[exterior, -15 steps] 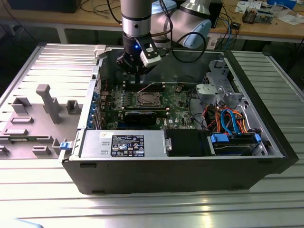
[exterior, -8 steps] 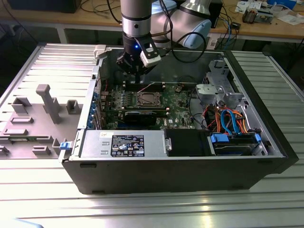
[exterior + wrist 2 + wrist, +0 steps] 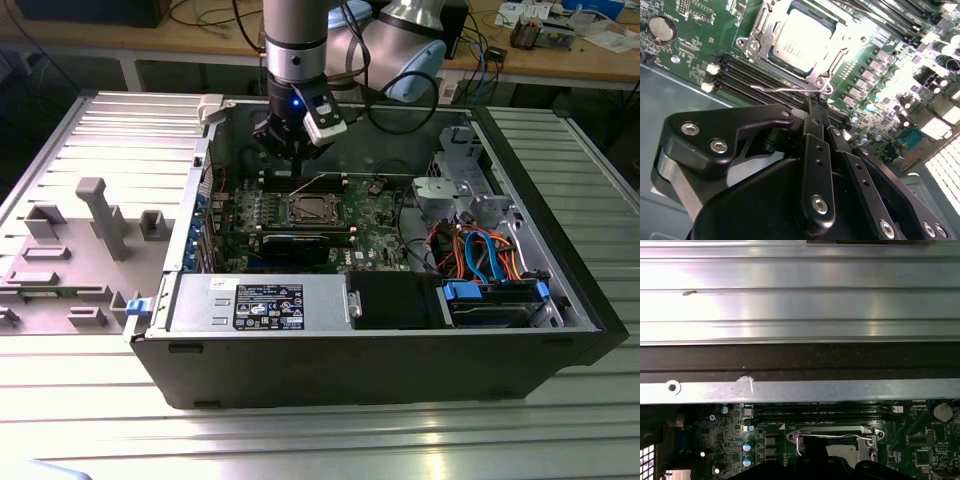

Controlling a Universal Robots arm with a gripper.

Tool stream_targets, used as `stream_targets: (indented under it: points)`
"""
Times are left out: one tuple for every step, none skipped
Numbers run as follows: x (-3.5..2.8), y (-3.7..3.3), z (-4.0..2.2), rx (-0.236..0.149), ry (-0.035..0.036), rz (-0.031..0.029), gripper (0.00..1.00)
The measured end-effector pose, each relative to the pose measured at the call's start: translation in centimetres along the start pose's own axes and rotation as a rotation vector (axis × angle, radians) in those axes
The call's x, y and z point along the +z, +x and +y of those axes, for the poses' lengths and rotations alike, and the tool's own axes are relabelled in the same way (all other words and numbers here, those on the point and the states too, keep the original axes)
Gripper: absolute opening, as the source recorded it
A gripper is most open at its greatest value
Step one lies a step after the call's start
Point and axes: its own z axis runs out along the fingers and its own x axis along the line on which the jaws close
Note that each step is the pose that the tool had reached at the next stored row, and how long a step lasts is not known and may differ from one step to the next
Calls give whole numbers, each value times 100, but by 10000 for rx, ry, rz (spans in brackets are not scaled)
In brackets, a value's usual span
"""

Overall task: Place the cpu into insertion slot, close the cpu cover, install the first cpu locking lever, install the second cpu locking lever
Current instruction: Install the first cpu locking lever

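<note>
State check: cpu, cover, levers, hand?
cpu: seated in the slot, top face showing.
cover: down, framing the cpu.
lever: one wire lever raised off the board beside the slot, not latched.
hand: fingers together, tips near that lever, off its free end.
case: on its side, panel off.

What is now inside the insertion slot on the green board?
The cpu lies inside the insertion slot, its silver top showing through the cut-out of the cpu cover closed around it. The slot's contacts beneath the chip are covered and cannot be seen.
</note>
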Motion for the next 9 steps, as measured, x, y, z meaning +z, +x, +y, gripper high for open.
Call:
stream_targets:
  points:
    - [5, -8, 0, 0, 1, 0, 11]
    - [12, -15, 0, -1, 0, 0, 11]
    - [17, -24, 0, -1, 1, 1, 11]
    - [24, -37, 0, -1, 2, 2, 11]
    - [33, -51, -1, -1, 0, 0, 11]
    - [41, -63, -1, -1, -1, 0, 11]
    - [50, -75, -1, 0, -3, 0, 11]
    - [61, -88, 0, 0, -5, 0, 11]
    - [71, -97, 1, 0, -6, 0, 11]
